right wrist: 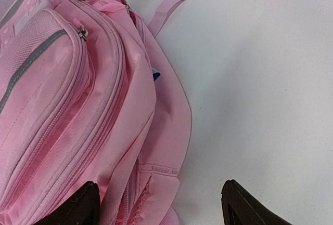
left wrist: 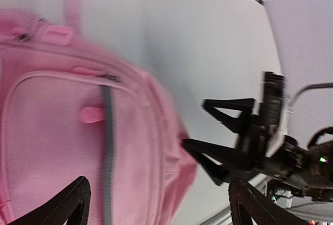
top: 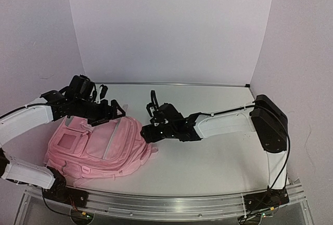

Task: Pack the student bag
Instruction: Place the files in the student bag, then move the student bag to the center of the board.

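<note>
pink student bag, white table

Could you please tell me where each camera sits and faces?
Top external: above, behind the arm bases, facing down at the table; both arms, left hand, right hand by the student bag.
Left wrist: on the left arm, facing over the bag toward the right hand; own fingertips below.
Right wrist: on the right arm, facing the bag's side; own fingertips below.
Both wrist views share the bag.

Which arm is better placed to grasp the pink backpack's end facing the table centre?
Probably right: the right gripper, jaws open, sits at that end of the backpack; the left gripper hangs over its far edge.
</note>
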You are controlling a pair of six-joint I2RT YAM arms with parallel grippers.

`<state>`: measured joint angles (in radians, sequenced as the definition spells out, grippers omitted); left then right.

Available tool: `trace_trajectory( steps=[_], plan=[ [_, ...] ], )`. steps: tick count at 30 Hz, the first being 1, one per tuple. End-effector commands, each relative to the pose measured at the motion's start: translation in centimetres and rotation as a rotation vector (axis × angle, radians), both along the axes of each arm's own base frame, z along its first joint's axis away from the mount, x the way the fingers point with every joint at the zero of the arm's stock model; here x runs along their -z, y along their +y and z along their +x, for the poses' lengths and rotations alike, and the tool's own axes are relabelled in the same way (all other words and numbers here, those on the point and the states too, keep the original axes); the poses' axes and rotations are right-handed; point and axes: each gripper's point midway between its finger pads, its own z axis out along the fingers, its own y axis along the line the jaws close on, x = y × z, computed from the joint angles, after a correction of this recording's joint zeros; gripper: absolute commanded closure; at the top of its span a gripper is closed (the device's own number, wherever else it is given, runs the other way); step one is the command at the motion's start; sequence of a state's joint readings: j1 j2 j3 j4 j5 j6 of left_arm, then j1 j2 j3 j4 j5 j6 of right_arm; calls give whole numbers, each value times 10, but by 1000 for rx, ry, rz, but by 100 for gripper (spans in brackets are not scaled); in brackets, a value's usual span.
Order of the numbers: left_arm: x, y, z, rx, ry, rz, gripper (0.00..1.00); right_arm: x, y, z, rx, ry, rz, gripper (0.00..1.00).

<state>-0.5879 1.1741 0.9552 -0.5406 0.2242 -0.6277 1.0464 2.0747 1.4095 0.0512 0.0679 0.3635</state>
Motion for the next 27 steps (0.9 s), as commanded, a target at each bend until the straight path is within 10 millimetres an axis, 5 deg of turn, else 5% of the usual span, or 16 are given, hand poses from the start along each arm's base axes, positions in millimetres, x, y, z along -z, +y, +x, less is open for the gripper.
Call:
trace_trajectory(
  steps=[1, 5, 8, 13, 19, 27],
  plan=[
    [50, 51, -6, -208, 140, 86, 4, -4, 21, -16, -78, 112, 101, 31],
    [66, 77, -8, -320, 153, 178, 3, 6, 34, -33, -139, 209, 171, 40],
    [68, 78, -8, -340, 140, 154, 3, 11, 42, -38, -159, 258, 210, 54],
    [84, 74, -4, -336, 139, 141, 2, 3, 37, -25, -64, 272, 251, 100],
    [96, 51, 19, -258, 119, 126, 3, -15, -41, 14, 259, 260, 301, 100],
    [67, -31, 88, -31, 33, -23, 8, -25, -137, 21, 474, 200, 298, 100]
  ],
)
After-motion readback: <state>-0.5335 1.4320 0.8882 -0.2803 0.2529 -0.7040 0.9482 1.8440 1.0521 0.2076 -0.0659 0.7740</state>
